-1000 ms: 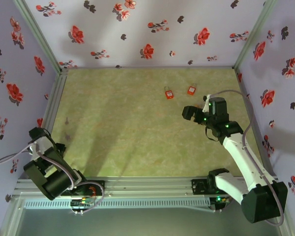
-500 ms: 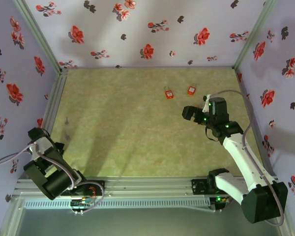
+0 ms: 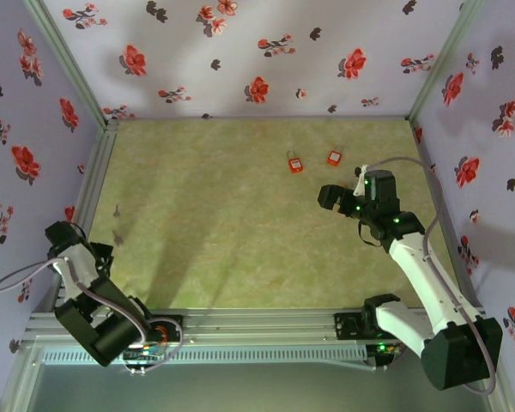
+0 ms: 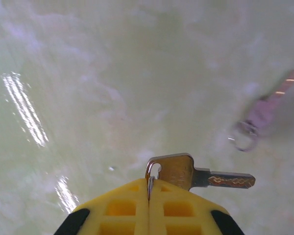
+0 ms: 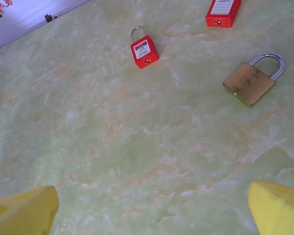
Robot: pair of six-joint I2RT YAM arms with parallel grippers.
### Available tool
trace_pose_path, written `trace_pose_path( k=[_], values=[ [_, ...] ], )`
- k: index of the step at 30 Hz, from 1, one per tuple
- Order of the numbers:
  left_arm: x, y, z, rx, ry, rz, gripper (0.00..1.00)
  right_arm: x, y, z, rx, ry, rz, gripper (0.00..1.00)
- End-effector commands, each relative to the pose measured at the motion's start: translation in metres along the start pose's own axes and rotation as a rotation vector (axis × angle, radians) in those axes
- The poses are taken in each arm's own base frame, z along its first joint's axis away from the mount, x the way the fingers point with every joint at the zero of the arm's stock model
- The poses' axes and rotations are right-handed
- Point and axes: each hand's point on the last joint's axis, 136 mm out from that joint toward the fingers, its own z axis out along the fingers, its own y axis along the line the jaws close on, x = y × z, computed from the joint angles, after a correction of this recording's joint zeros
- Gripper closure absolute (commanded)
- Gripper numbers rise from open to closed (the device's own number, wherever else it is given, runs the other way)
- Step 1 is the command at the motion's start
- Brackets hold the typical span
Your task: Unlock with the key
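At the near left corner of the tabletop (image 3: 206, 223), the left pincer (image 4: 148, 188) has its yellow fingers (image 4: 117, 208) pressed together with no gap, clamped on the thin ring that passes through the head of the key (image 4: 186, 171). The brass-coloured key sits just past the fingertips, its toothed blade pointing to the right in the left wrist view, over the pale green marbled surface. A little beyond it lies a pinkish shape with a small loop (image 4: 259, 120), too blurred to tell what it is. Further in and on the right side, the right pincer (image 3: 330, 197) hangs over the tabletop with its jaws spread wide and nothing between them; its two yellow fingertips (image 5: 22, 210) sit at the bottom corners of the right wrist view. Ahead of it a brass padlock (image 5: 252, 81) lies flat, shackle pointing away. Past that lie a red padlock (image 5: 144, 50) and, near it toward the right, a second red padlock (image 5: 223, 12), each apart from the others. Behind them rises the flowered back wall (image 3: 257, 60).
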Motion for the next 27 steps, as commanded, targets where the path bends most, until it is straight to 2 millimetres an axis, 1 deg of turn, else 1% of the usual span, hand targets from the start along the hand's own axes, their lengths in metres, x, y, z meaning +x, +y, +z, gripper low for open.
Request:
trace_pose_path(
  k=[1,4,7,9,11,13,15,19,21,23,25,27],
  values=[
    [0.008,-0.029,-0.029,0.123,0.02,-0.006,1.0,-0.01,0.007,-0.001,-0.018,-0.036,0.014,0.01],
    [0.017,-0.057,-0.049,0.225,0.01,0.016,1.0,-0.015,0.014,-0.001,-0.045,-0.037,0.042,0.01],
    [0.026,-0.097,-0.078,0.349,-0.016,0.07,1.0,-0.024,0.027,0.0,-0.091,-0.03,0.093,0.01],
    [0.036,-0.129,-0.107,0.446,-0.044,0.157,1.0,-0.03,0.038,0.0,-0.13,-0.011,0.142,0.01],
    [0.048,-0.154,-0.138,0.521,-0.078,0.259,1.0,-0.037,0.049,0.0,-0.167,0.01,0.196,0.01],
    [0.067,-0.178,-0.174,0.624,-0.102,0.372,1.0,-0.043,0.064,0.0,-0.228,0.032,0.261,0.01],
    [0.089,-0.198,-0.201,0.724,-0.1,0.458,1.0,-0.051,0.079,0.0,-0.296,0.041,0.313,0.01],
    [0.144,-0.232,-0.243,0.926,-0.061,0.602,1.0,-0.068,0.108,-0.006,-0.427,0.026,0.384,0.01],
    [0.172,-0.247,-0.255,0.986,-0.029,0.655,1.0,-0.076,0.12,-0.009,-0.483,0.017,0.398,0.03],
    [0.197,-0.26,-0.26,1.003,0.004,0.704,1.0,-0.081,0.133,-0.012,-0.529,0.016,0.388,0.04],
    [0.222,-0.275,-0.262,1.03,0.049,0.717,1.0,-0.082,0.15,-0.016,-0.578,0.019,0.348,0.05],
    [0.239,-0.286,-0.261,1.039,0.09,0.7,1.0,-0.079,0.166,-0.02,-0.625,0.023,0.31,0.05]
  ],
)
